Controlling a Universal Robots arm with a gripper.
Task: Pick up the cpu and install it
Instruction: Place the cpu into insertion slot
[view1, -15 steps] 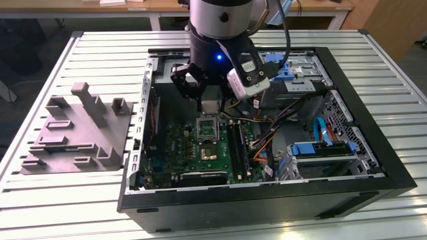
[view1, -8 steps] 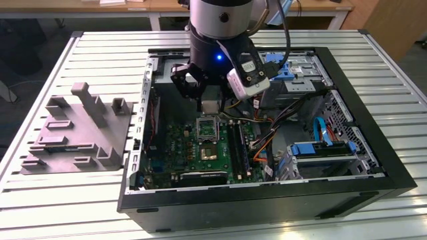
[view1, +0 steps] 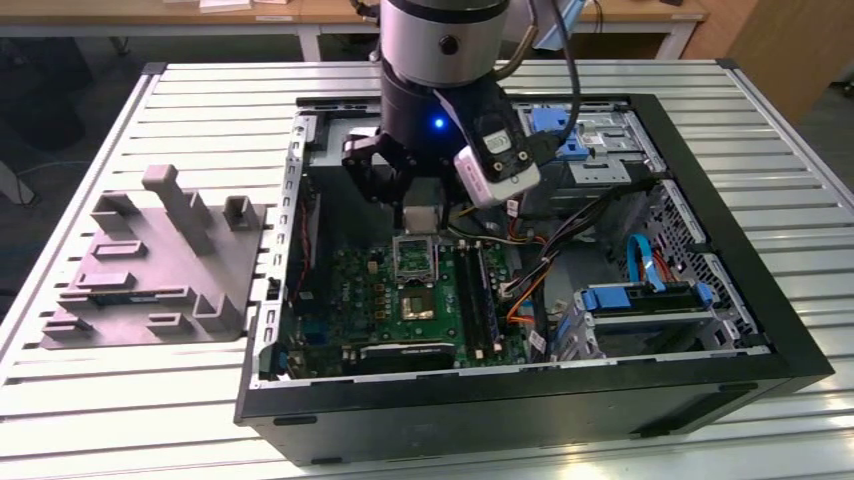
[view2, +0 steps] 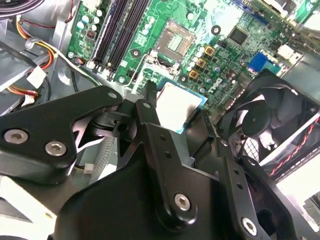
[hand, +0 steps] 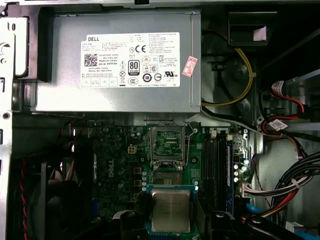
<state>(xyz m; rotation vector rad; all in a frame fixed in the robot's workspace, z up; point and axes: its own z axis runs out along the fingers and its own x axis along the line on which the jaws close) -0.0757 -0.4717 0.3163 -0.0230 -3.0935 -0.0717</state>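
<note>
My gripper (view1: 420, 212) hangs inside the open computer case and is shut on the cpu (view1: 420, 218), a small flat square chip with a silver-grey top. In both wrist views the cpu (view2: 176, 104) (hand: 171, 210) sits between the black fingers (view2: 150, 112), held level over the green motherboard (hand: 120, 160). The socket (hand: 167, 142), a silver frame with a dark centre, lies open on the board just beyond the chip and apart from it. From the exterior view, the socket (view1: 416, 258) is directly below the gripper.
A grey moulded holder block (view1: 154, 265) with upright posts stands on the slatted table at the exterior view's left. The black case wall (view1: 534, 405) rings the board. Around the socket are a power supply (hand: 115, 60), memory slots (view2: 120, 35), a fan (view2: 270, 125) and loose cables (view1: 574, 245).
</note>
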